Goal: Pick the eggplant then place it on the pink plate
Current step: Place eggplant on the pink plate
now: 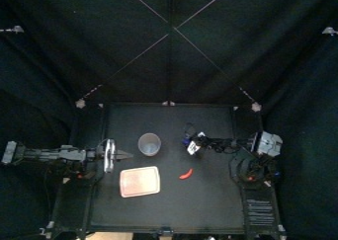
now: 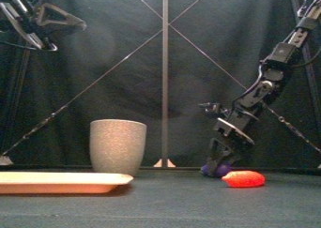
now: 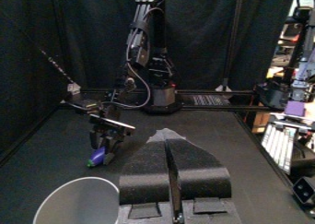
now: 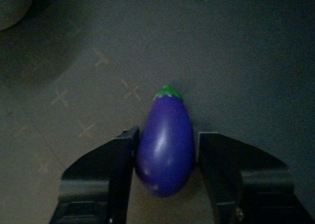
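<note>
At the left of the top view the left gripper point(image 3: 169, 140) is held high over the table, its jaws pressed together on nothing. Just right of it, in the lower middle of the frame, the pink plate point(image 1: 140, 182) lies flat, with the grey cup point(image 1: 149, 143) upright behind it. A red toy point(image 1: 187, 173) lies right of the plate, apart from it. Right of centre, the right gripper point(image 2: 221, 159) reaches down close to the table and clamps the eggplant point(image 4: 169, 147) between its jaws – green cap pointing away from the wrist. The eggplant sits beside the red toy, well right of the plate – whether it touches the table I cannot tell.
</note>
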